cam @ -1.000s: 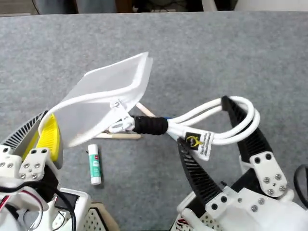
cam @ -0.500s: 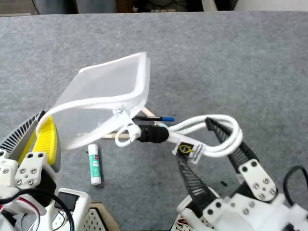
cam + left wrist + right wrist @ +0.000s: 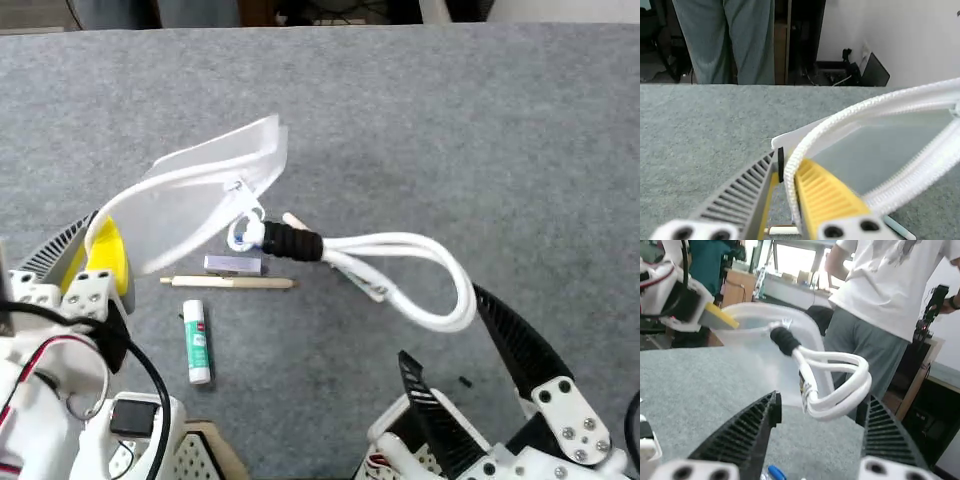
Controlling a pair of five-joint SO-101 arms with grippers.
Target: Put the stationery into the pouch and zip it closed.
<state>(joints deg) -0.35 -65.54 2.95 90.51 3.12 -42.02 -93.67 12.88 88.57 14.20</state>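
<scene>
Looking down on a grey felt-covered table point(image 3: 450, 120), two robot arms sit at the near edge. The left gripper point(image 3: 88, 245), with one yellow finger and one grey, is clamped on the zip edge of a translucent white pouch point(image 3: 200, 200) and holds it lifted and tilted, mouth gaping toward the middle of the table. In the left wrist view, the pouch point(image 3: 880, 145) has its white zip band pinched between the left gripper point(image 3: 785, 167) fingers. A coiled white cable point(image 3: 292, 242), bound with a black wrap, has its wrapped end at the pouch mouth. Its loop stretches away toward the right gripper point(image 3: 440, 325). That pincer is spread wide, and the right wrist view shows the cable point(image 3: 835, 390) loop between the parted black fingers, neither one closing on it. On the table beside the pouch lie a wooden pencil point(image 3: 228, 283), a small grey block point(image 3: 233, 265) and, nearer the arms, a glue stick point(image 3: 197, 342).
</scene>
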